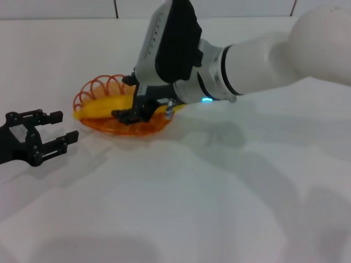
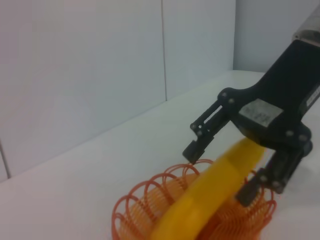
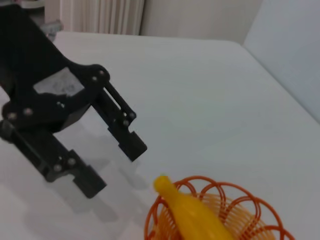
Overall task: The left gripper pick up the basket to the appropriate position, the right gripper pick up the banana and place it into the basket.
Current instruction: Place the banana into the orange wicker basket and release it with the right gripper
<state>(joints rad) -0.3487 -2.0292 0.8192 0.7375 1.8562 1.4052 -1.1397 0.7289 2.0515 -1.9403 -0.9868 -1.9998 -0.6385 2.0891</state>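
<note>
I see the smooth yellow banana lying in the orange wire-loop basket, long side pointing 3 to 9 o'clock. My right end effector straddles it, fingers apart. My left end effector sits open on the white bench at 8 o'clock.

Place: a robot test lab or staged demo room
Bench: plain white, nearly bare
Walls: blank pale panels with thin seams
Curtain: pale, hanging behind the bench's far edge
</note>
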